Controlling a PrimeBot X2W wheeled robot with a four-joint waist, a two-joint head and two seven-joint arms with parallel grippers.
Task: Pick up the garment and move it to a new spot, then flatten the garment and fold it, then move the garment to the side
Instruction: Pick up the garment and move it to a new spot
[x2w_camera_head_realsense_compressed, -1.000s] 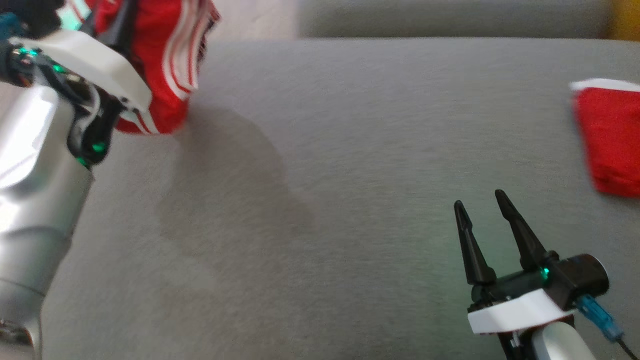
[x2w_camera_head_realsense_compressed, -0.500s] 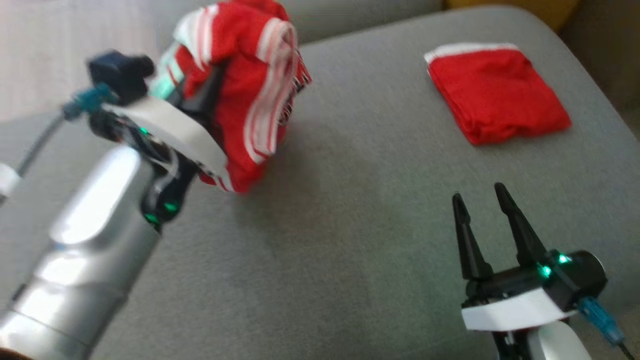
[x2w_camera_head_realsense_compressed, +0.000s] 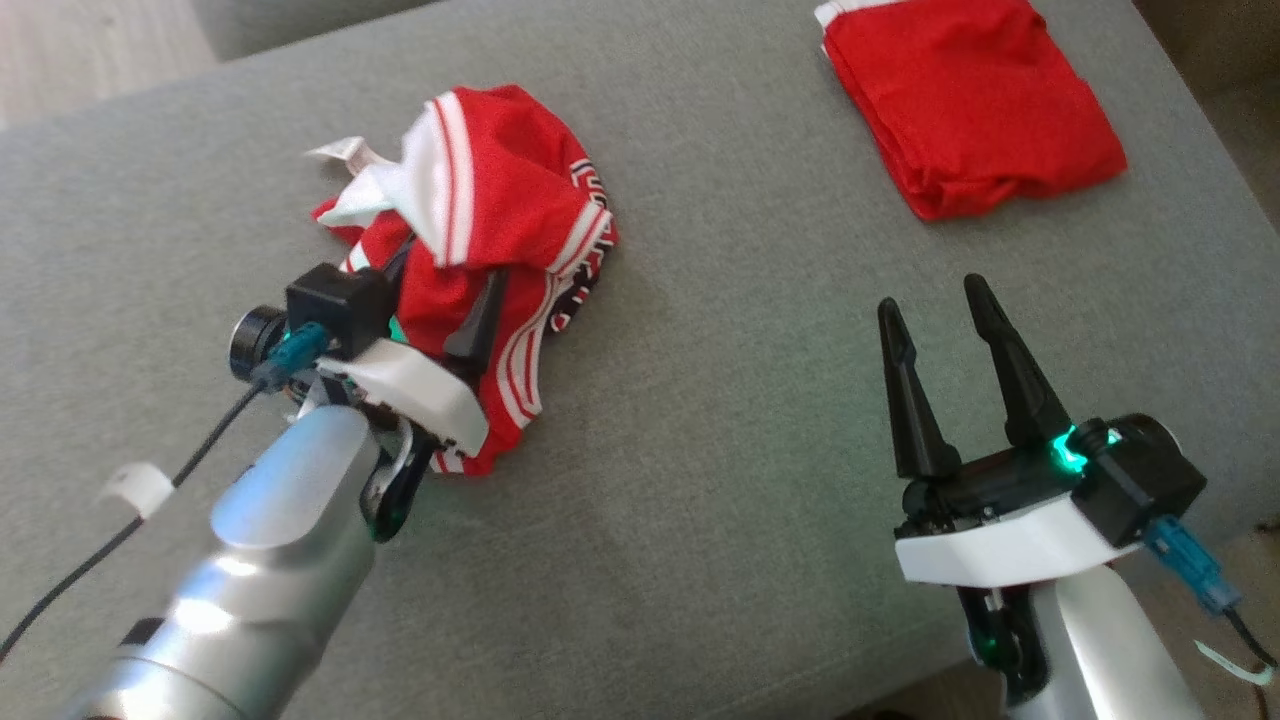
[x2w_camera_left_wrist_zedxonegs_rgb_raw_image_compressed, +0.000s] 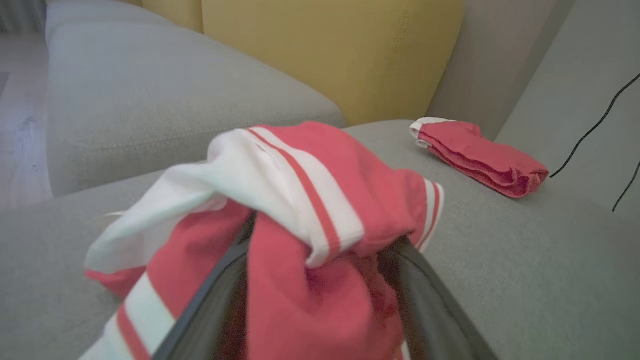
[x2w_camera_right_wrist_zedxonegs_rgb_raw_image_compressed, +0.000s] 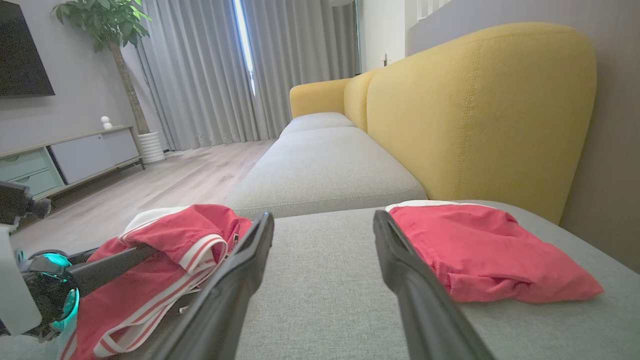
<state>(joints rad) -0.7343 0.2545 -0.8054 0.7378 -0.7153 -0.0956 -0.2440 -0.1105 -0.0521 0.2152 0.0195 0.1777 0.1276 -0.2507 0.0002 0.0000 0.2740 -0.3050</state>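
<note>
The garment (x2w_camera_head_realsense_compressed: 500, 200) is a red piece with white stripes, lying crumpled on the grey sofa cushion (x2w_camera_head_realsense_compressed: 700, 420) left of centre. My left gripper (x2w_camera_head_realsense_compressed: 448, 275) is pushed into its near side with the fingers spread apart, open, and loose cloth bunched between and over them. The left wrist view has the garment (x2w_camera_left_wrist_zedxonegs_rgb_raw_image_compressed: 350, 170) draped across both dark fingers (x2w_camera_left_wrist_zedxonegs_rgb_raw_image_compressed: 430, 305), hiding their tips. Off to the right my right gripper (x2w_camera_head_realsense_compressed: 932, 295) hovers over bare cushion, open and holding nothing. From the right wrist the garment (x2w_camera_right_wrist_zedxonegs_rgb_raw_image_compressed: 165, 235) lies low on the left.
A second red garment (x2w_camera_head_realsense_compressed: 975, 100), folded, rests at the cushion's far right corner, also visible as the folded garment (x2w_camera_right_wrist_zedxonegs_rgb_raw_image_compressed: 480, 250) by the right fingers. A yellow backrest (x2w_camera_right_wrist_zedxonegs_rgb_raw_image_compressed: 475, 110) stands behind it. The cushion's front edge (x2w_camera_head_realsense_compressed: 900, 690) runs near my right wrist. A black cable (x2w_camera_head_realsense_compressed: 120, 530) trails from the left arm.
The head camera has swung, shifting the whole picture. The garment, hanging from my shut left gripper before, now rests on the cushion, and the left fingers have opened. The right gripper stays open.
</note>
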